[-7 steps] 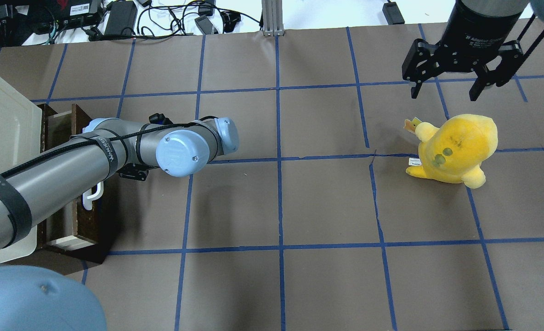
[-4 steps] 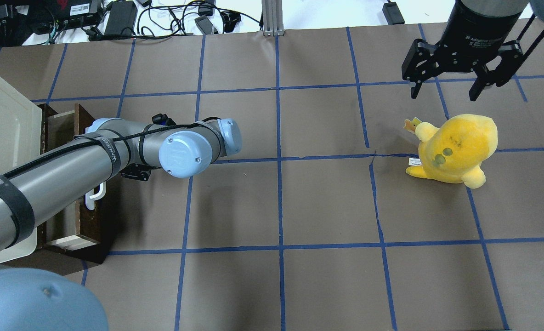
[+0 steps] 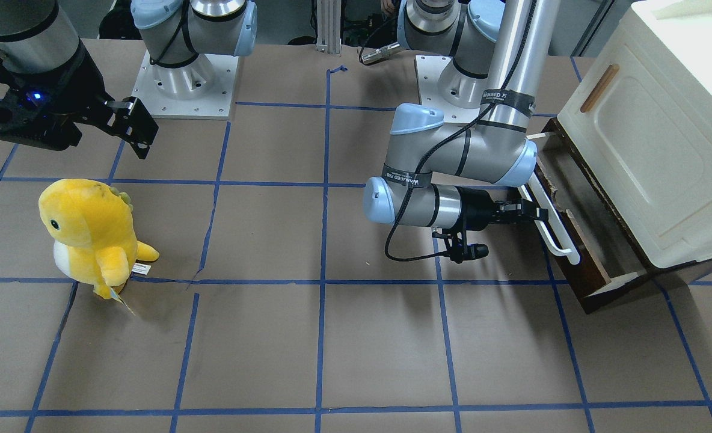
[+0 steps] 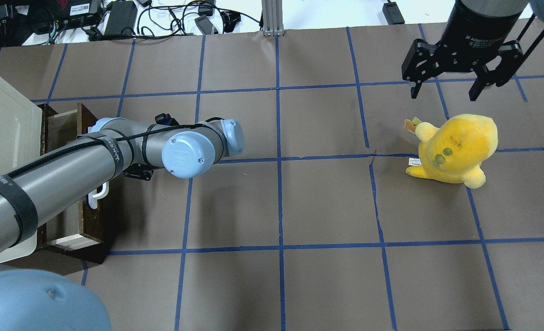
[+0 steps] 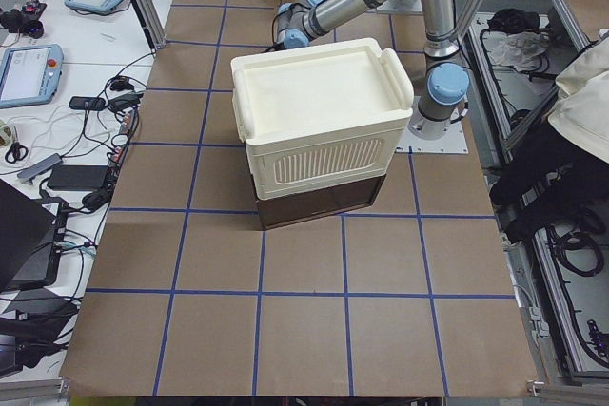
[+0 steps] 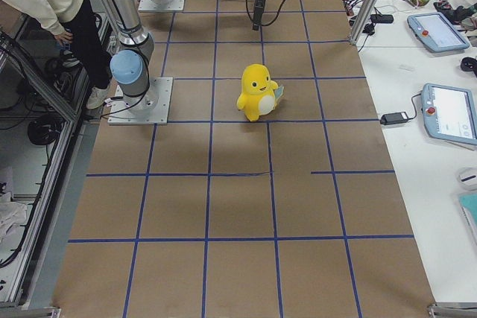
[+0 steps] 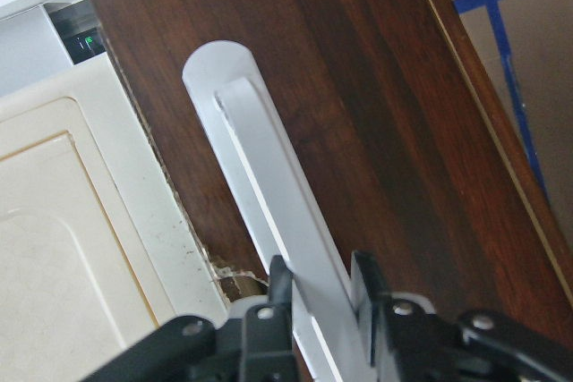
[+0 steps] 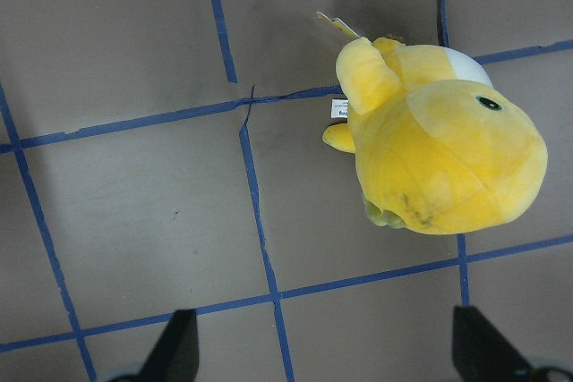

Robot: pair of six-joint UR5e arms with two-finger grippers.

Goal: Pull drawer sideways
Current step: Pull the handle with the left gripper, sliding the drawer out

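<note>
Fingers (image 7: 280, 284) of the left hand (image 7: 320, 267) pinch the white bar handle (image 7: 260, 158) of the drawer (image 7: 385, 114), which stands partly out from under the cream cabinet (image 3: 644, 150) at the left end of the table (image 4: 299, 207). The right hand (image 4: 444, 94) hangs wide open, empty, near a yellow plush toy (image 4: 456, 147).

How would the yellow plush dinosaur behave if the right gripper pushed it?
The yellow plush dinosaur looks soft and stuffed, so it is probably light and squashy. It stands upright on small feet under a big head, so a high push would likely tip it rather than slide it.
</note>
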